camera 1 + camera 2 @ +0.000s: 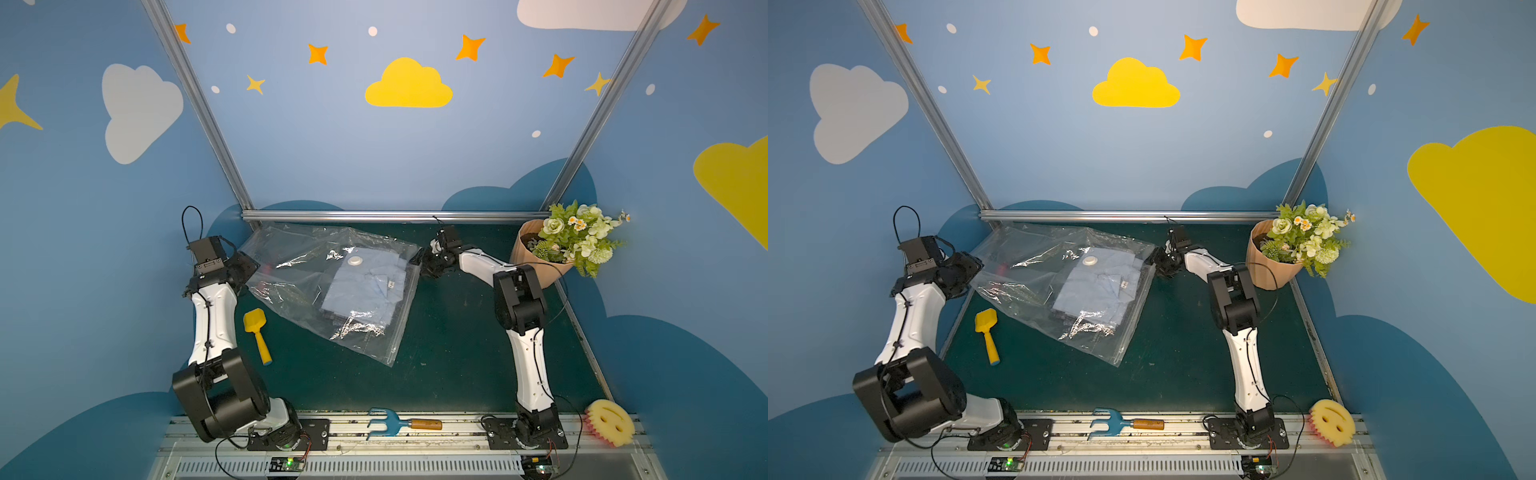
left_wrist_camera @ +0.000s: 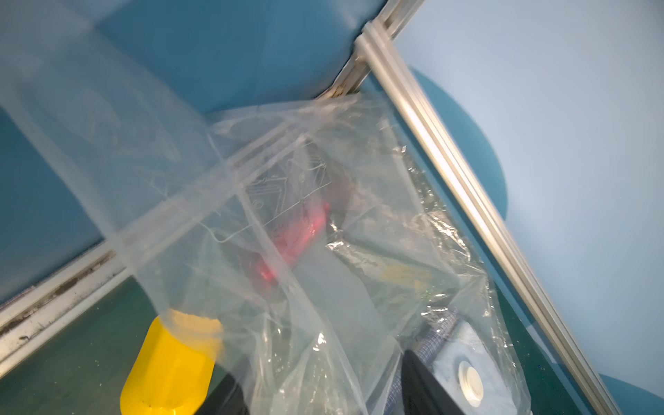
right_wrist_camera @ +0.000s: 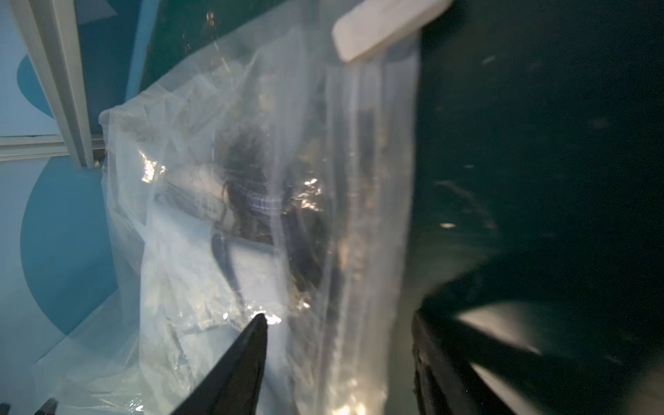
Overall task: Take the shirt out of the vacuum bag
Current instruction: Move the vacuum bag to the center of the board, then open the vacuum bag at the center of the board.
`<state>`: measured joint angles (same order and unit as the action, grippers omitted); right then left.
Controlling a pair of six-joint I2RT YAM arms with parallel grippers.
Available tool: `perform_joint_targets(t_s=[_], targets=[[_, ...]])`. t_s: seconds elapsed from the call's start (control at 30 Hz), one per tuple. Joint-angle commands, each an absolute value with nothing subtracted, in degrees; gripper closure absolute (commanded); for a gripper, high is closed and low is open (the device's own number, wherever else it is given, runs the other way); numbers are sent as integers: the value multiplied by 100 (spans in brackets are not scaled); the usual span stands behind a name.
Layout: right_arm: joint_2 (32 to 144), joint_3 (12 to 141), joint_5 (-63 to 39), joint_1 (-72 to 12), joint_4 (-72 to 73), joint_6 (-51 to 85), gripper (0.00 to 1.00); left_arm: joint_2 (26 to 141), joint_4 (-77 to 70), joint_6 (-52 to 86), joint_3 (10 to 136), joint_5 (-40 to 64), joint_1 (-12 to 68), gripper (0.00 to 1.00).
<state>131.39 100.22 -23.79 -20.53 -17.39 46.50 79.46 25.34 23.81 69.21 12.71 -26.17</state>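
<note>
The vacuum bag (image 1: 332,286) (image 1: 1059,286), clear and crinkled, lies flat on the green table in both top views. The folded light-blue shirt (image 1: 365,291) (image 1: 1096,291) is inside it, under the round white valve (image 1: 355,260) (image 2: 470,382). My left gripper (image 1: 249,268) (image 2: 319,366) is at the bag's left edge, open, with loose film draped between its fingers. My right gripper (image 1: 422,259) (image 3: 339,316) is at the bag's far right corner, open, its fingers either side of the zip-seal edge (image 3: 370,215). The white slider clip (image 3: 388,25) sits further along that edge.
A yellow scoop (image 1: 257,332) (image 2: 169,366) lies just left of the bag. A potted flower bunch (image 1: 557,245) stands at the back right, close behind the right arm. A blue garden fork (image 1: 399,424) and a yellow sponge (image 1: 610,422) lie at the front. An aluminium rail (image 1: 390,216) borders the back.
</note>
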Motion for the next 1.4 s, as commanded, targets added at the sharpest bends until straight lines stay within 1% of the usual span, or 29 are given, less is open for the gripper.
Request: perform_joint_targets(t_s=[0.0, 0.1, 0.23, 0.33, 0.4, 0.53, 0.7, 0.77, 0.83, 0.9, 0.97, 1.07, 1.17, 1.37], targets=[[12368, 9744, -2274, -1744, -2263, 3992, 36, 7454, 2551, 2006, 7142, 1249, -2199, 32], [11865, 9396, -2362, -1553, -2377, 3627, 35, 7249, 2709, 1877, 7371, 925, -1594, 30], [11136, 8639, -2438, -1402, -2300, 3297, 35, 6972, 2801, 1452, 7529, 425, -531, 25], [10676, 8073, -2484, -1354, -2239, 3136, 35, 6893, 2766, 1438, 7463, 532, 241, 24], [10374, 7734, -2520, -1305, -2167, 3100, 35, 6982, 2819, 1374, 7386, 325, 928, 23], [9801, 7096, -2548, -1227, -1956, 3086, 35, 7540, 2644, 1390, 7029, -53, 2399, 23], [9296, 6635, -2460, -951, -1967, 3079, 35, 8845, 2507, 1556, 7133, -507, 3709, 22], [9122, 6419, -2464, -775, -1897, 3117, 31, 9418, 2559, 1519, 7423, -744, 4094, 22], [8911, 6182, -2389, -597, -1825, 3146, 28, 9928, 2687, 1520, 7736, -1052, 4368, 21], [8745, 5979, -2376, -456, -1759, 3129, 26, 10421, 2857, 1599, 8101, -1350, 4588, 21], [8660, 5864, -2419, -359, -1755, 3111, 25, 10817, 3171, 1673, 8484, -1661, 4781, 21], [8571, 5695, -2477, -238, -1737, 3094, 25, 11302, 3594, 1676, 8893, -2506, 5073, 20], [8609, 5577, -2523, -168, -1682, 3085, 25, 11758, 4031, 1562, 9298, -3077, 5211, 20], [8864, 5476, -2689, -107, -1428, 3186, 25, 12221, 4318, 1416, 9501, -3436, 5265, 21]])
